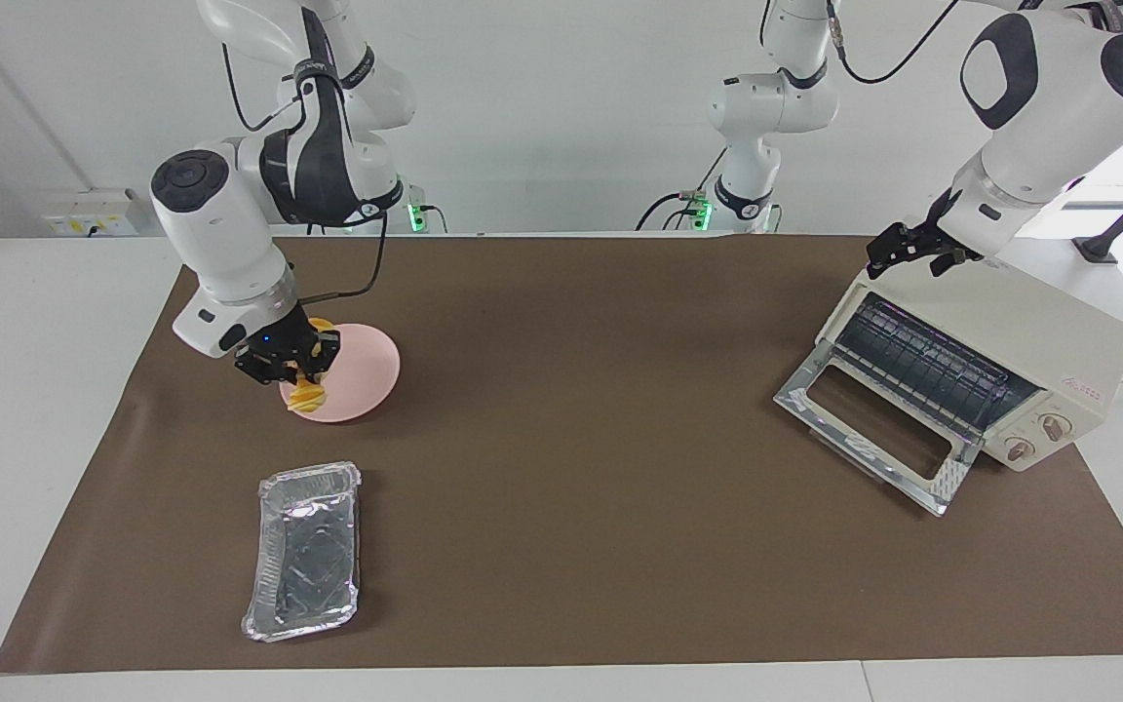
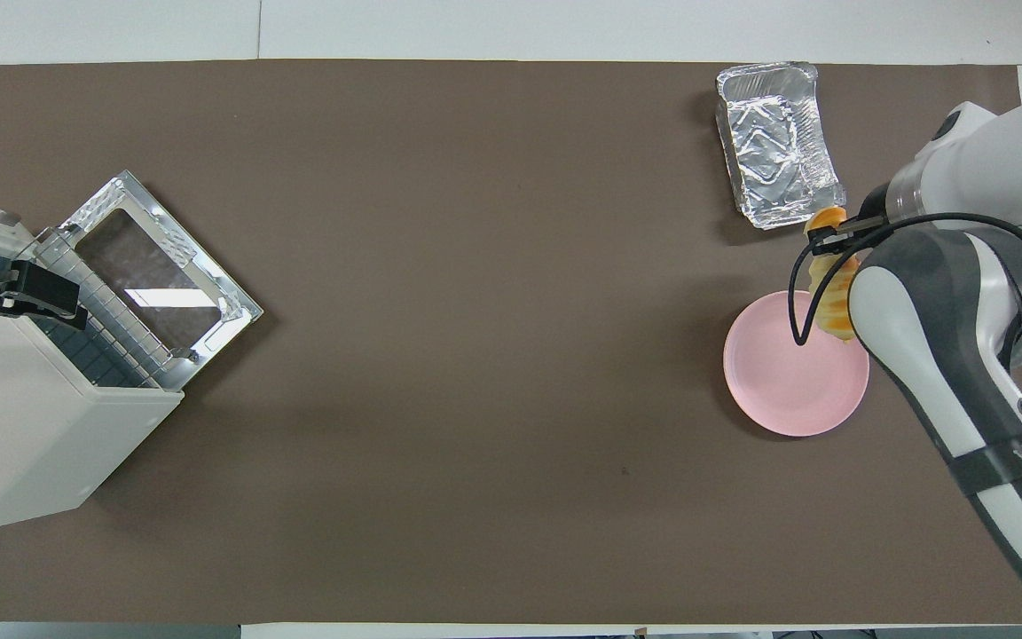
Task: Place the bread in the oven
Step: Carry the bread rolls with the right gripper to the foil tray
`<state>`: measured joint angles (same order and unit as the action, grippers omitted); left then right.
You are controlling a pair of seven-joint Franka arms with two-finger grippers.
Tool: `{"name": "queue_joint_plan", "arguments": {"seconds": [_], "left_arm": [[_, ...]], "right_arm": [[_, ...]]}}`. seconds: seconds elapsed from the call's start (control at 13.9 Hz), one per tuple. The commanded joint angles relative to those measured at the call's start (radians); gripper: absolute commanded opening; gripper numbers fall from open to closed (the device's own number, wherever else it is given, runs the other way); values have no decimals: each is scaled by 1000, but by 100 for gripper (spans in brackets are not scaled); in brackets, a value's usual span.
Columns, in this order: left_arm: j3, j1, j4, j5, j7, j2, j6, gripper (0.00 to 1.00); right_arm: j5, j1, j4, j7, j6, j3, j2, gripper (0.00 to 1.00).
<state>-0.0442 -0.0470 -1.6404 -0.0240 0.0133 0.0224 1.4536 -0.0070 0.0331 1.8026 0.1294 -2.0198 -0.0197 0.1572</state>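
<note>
The bread point(image 1: 309, 392) is held clamped in the right gripper point(image 1: 290, 365) above the plate point(image 1: 359, 371), the oven point(image 1: 971, 366) door kept down beneath the open-fingered left gripper point(image 1: 912, 249)

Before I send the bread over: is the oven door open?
Open. The oven door is dropped down flat, showing the wire rack inside.

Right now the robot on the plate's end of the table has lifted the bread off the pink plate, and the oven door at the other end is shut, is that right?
Not quite: the oven door is open, dropped down flat in front of it, as the facing view shows. The rest holds: the right gripper holds the bread lifted over the edge of the pink plate.
</note>
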Motion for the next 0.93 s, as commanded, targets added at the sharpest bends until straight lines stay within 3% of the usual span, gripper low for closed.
{"name": "queue_joint_plan", "arguments": {"seconds": [0.0, 0.36, 0.57, 0.86], "left_arm": [[-5, -1, -16, -10, 7, -22, 10, 100], [-5, -1, -16, -10, 7, -22, 10, 100], [-5, -1, -16, -10, 7, -22, 10, 100], [-5, -1, -16, -10, 7, -22, 10, 100]], "right_arm": [[-8, -4, -172, 24, 24, -6, 123, 0], [-10, -10, -553, 50, 115, -3, 443, 0], [-11, -10, -641, 50, 78, 0, 547, 0], [-34, -19, -707, 58, 20, -5, 626, 0]]}}
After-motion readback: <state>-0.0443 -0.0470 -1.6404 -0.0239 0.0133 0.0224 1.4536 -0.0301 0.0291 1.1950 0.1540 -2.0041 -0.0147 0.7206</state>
